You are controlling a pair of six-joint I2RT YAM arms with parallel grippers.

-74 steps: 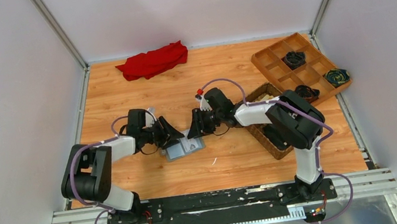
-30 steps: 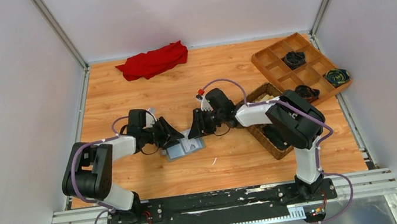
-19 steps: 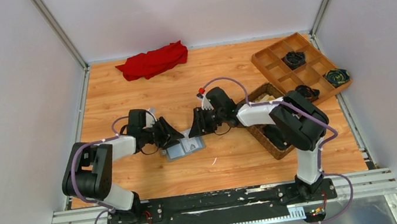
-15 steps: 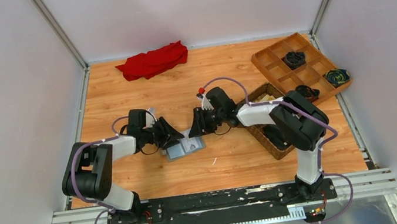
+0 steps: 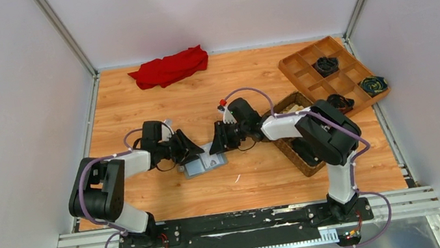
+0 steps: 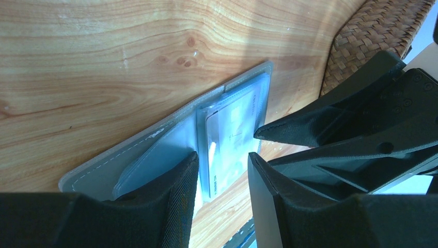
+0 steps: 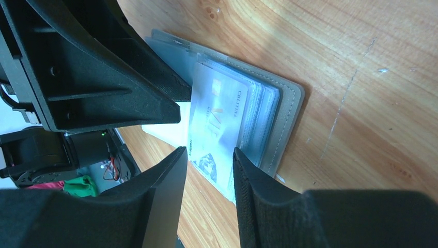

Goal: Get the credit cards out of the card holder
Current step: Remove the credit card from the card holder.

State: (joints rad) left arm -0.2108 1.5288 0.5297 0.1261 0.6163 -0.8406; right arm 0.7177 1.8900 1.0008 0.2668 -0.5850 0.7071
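"A wooden table (image 5: 135,104) boxed in by white walls, with a red cloth (image 5: 169,67) heaped at the far edge. What's in the middle?"

"The grey wallet (image 6: 150,150), lying open and flat on the boards between the two arms. The left gripper (image 6: 222,155) is low over it, fingers apart, with one tip above the slotted inside. Nothing is pinched."

"And the cards?"

"A pale card (image 7: 217,119) sits in the clear pocket of one half, its end sticking out past the wallet's edge. I can't tell how many lie beneath it."

"The other side?"

"The right gripper (image 7: 209,151) faces the left one, tips close together. Its fingers are apart too, straddling that card without clamping it. Behind it is a woven basket (image 5: 291,153), and farther right a divided wooden tray (image 5: 302,50) with dark bundles in some compartments."
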